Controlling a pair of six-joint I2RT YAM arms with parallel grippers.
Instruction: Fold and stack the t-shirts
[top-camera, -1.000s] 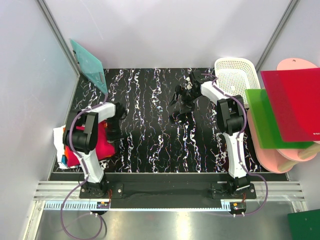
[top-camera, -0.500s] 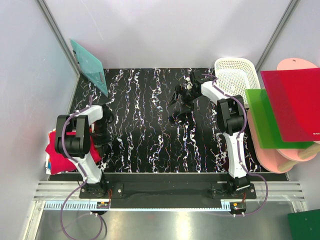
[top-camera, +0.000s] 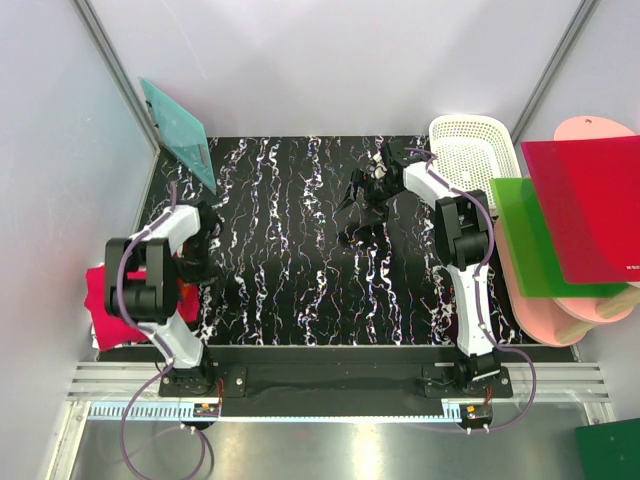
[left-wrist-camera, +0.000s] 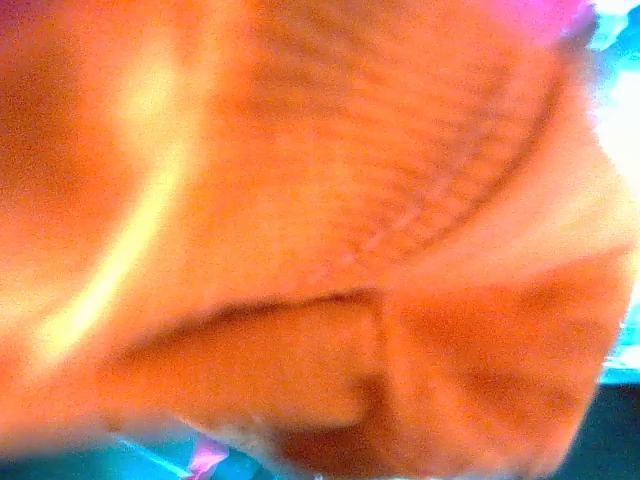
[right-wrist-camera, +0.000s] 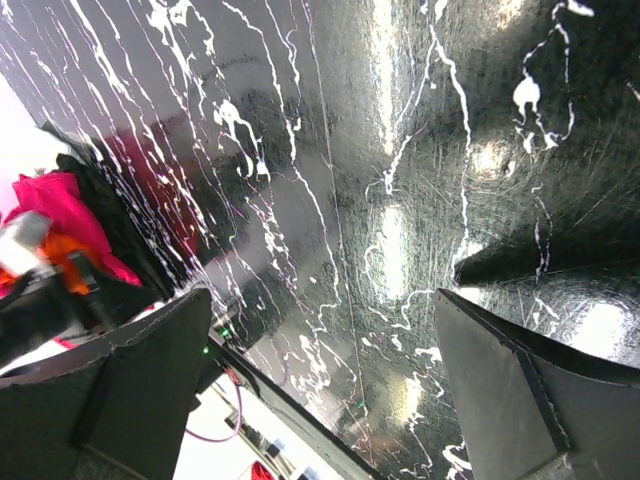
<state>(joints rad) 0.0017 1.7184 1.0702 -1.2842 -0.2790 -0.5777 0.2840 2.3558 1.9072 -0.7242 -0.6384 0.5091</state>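
The crimson-pink t-shirt (top-camera: 108, 310) lies bunched on the table's front left corner, a little over its edge, under my left arm's elbow. Blurred orange t-shirt cloth (left-wrist-camera: 320, 200) fills the left wrist view right up against the camera and hides the fingers. From above, my left gripper (top-camera: 197, 262) points down at the table's left side, next to the pink shirt, dark against the dark surface. My right gripper (top-camera: 365, 195) hovers over the back middle of the table. Its fingers stand wide open with nothing between them (right-wrist-camera: 322, 300). In the right wrist view the pink shirt (right-wrist-camera: 60, 205) shows far off.
The table (top-camera: 300, 290) is black marble-patterned. A teal board (top-camera: 180, 125) leans at the back left. A white basket (top-camera: 470, 150) stands at the back right, with a green board (top-camera: 535, 235), a red board (top-camera: 590, 210) and pink boards (top-camera: 560, 310) beside it.
The pink shirt has gone left with the left arm, from the table's left part to its left edge. The left gripper has also moved left and risen a little. The right arm barely moved.
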